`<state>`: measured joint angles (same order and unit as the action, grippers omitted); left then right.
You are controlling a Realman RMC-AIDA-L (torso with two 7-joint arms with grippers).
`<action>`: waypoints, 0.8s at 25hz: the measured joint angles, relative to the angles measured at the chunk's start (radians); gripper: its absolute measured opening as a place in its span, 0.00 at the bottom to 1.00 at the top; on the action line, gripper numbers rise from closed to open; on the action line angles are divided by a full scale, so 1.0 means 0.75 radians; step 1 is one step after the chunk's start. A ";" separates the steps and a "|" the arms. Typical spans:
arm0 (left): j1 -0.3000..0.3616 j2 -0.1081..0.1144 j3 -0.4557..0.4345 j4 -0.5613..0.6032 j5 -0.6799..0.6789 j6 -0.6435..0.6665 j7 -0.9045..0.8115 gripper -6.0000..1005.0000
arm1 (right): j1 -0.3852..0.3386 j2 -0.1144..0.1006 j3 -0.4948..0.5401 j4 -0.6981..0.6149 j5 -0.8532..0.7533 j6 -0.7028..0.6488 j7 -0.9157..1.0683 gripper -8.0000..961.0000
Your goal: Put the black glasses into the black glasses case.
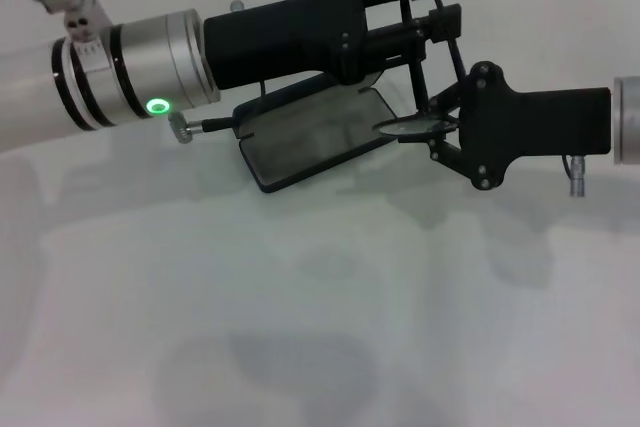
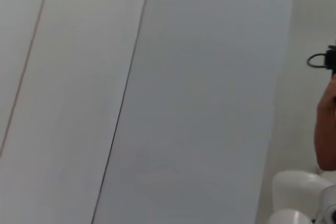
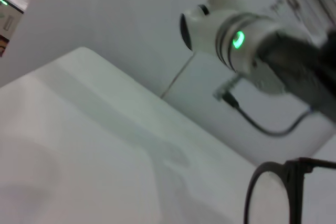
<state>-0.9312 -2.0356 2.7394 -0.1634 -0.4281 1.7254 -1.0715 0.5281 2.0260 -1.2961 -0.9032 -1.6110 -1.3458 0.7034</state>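
The black glasses case (image 1: 310, 142) lies open on the white table, grey lining up, its lid side under my left arm. My left gripper (image 1: 440, 22) hovers over the case's far right end. My right gripper (image 1: 432, 128) reaches in from the right and is shut on the black glasses (image 1: 412, 129), holding them just above the case's right edge. Thin black rods rise from the glasses towards the left gripper; I cannot tell whether they are temple arms. In the right wrist view one oval lens and its frame (image 3: 294, 164) show close up.
The white table (image 1: 300, 327) stretches out in front of the case. My left arm's silver wrist with a green light (image 1: 157, 105) and its cable plug (image 1: 180, 129) hang to the left of the case. The left wrist view shows wall panels and a person's arm (image 2: 325, 124).
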 joint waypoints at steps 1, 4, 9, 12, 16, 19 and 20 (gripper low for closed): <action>-0.005 0.002 0.020 -0.008 -0.001 -0.010 -0.038 0.60 | -0.003 0.000 -0.010 -0.002 0.015 0.000 -0.017 0.05; -0.024 0.008 0.085 -0.012 -0.005 -0.026 -0.108 0.60 | -0.009 0.000 -0.020 -0.004 0.042 0.000 -0.070 0.05; -0.066 0.002 0.134 -0.030 0.006 -0.032 -0.163 0.60 | -0.009 0.001 -0.022 -0.003 0.058 0.000 -0.108 0.05; -0.076 0.000 0.135 -0.042 0.017 -0.034 -0.189 0.60 | -0.010 0.002 -0.042 0.000 0.078 0.002 -0.137 0.05; -0.082 0.000 0.136 -0.043 0.027 -0.034 -0.212 0.60 | -0.016 0.001 -0.065 0.003 0.097 0.013 -0.163 0.05; -0.076 0.003 0.136 -0.043 -0.013 -0.013 -0.208 0.60 | -0.030 0.000 -0.059 0.008 0.098 0.015 -0.182 0.05; -0.066 0.008 0.137 -0.043 -0.039 0.002 -0.206 0.60 | -0.044 0.000 -0.051 0.007 0.106 0.016 -0.195 0.05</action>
<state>-0.9810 -2.0293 2.8418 -0.1957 -0.4575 1.7266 -1.2259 0.4951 2.0257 -1.3342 -0.8982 -1.5314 -1.3341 0.5568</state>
